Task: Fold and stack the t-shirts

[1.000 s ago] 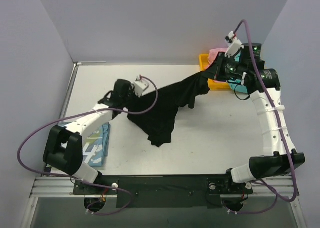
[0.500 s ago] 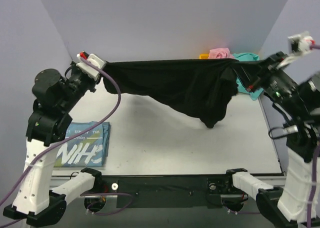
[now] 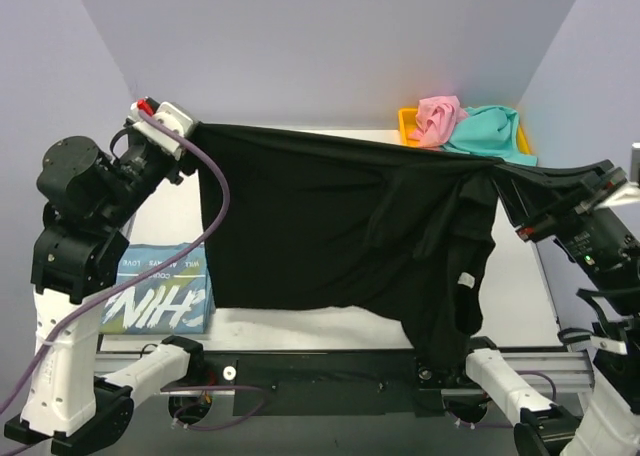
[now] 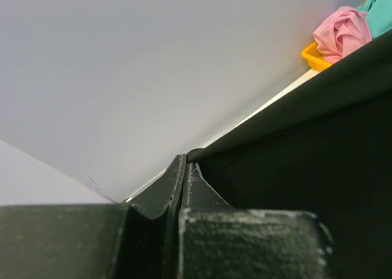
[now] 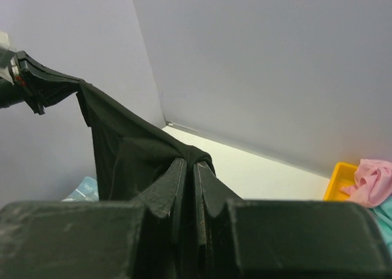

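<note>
The left hand [image 4: 185,163] and right hand [image 5: 191,163] are each clenching the top edge of the black t-shirt [image 3: 320,226], suspending it over the counter [image 3: 300,321]. The taut edge is running side to side between them.

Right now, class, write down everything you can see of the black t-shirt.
The black t-shirt is soft, dark cloth, held up in the air and stretched wide. The left claw pinches one top corner and the right claw the other, both shut on it. Its top edge runs taut. The left part hangs flat like a curtain, while the right part bunches in folds and droops lower, showing a small white tag.
</note>
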Action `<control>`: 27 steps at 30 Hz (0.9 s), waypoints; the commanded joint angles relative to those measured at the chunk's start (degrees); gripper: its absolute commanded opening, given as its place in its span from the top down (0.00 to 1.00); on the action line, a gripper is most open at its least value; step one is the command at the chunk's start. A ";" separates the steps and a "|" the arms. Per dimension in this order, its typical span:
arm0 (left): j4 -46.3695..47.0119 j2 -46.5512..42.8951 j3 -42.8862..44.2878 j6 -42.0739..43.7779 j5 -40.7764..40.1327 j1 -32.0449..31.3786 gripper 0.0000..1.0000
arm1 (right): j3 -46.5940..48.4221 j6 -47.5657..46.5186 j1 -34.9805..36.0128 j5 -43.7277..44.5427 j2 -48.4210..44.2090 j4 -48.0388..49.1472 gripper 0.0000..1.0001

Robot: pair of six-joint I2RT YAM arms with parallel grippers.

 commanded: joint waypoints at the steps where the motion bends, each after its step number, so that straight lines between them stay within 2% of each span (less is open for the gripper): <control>1: 1.36 3.60 -1.20 -0.76 -0.80 0.71 1.00 | -4.53 -1.93 -0.15 1.07 6.34 4.88 1.00; 4: 4.00 8.09 -3.92 -0.23 -1.50 0.89 1.00 | -8.65 -3.41 -0.24 -0.16 12.58 7.78 1.00; 8: 8.66 18.10 -6.73 1.26 -1.94 1.41 1.00 | -11.03 -5.70 -0.33 0.63 26.11 13.57 1.00; 11: 17.09 26.08 -10.15 3.01 -0.97 1.94 1.00 | -11.48 -5.53 -0.33 1.16 39.79 19.38 1.00; 13: 23.06 31.02 -11.39 4.07 -1.93 2.03 1.00 | -7.64 -4.22 -0.15 0.64 49.62 23.07 1.00; 15: 27.99 36.65 -10.00 3.99 -4.22 2.03 1.00 | -1.59 -1.33 -0.15 2.11 59.05 25.01 0.88; 16: 30.09 40.67 -8.95 3.81 -6.22 2.03 0.97 | 1.58 0.86 -0.15 3.34 64.49 23.80 0.66; 17: 30.64 42.62 -5.54 3.72 -7.38 2.03 0.65 | 7.10 1.32 -0.15 5.71 67.59 22.31 0.55; 18: 30.73 46.73 -3.16 3.03 -11.04 2.03 0.46 | 10.81 1.24 -0.06 6.77 71.97 17.94 0.41; 19: 29.51 49.03 1.74 3.02 -12.21 2.03 0.25 | 16.24 0.02 0.28 9.66 73.40 15.90 0.35; 21: 19.88 53.53 11.57 3.02 -12.32 2.03 0.16 | 18.22 -2.18 1.07 13.44 74.12 9.22 0.30; 23: 15.10 54.59 16.18 3.37 -9.77 2.03 0.16 | 12.74 -4.29 1.87 17.30 69.31 7.89 0.28; 26: 10.62 47.34 11.30 6.17 0.39 2.03 0.16 | 1.21 -4.22 2.75 24.69 57.38 4.64 0.24; 27: 9.65 45.39 5.71 7.32 5.66 2.03 0.17 | -5.52 -3.26 2.92 28.11 55.07 2.28 0.24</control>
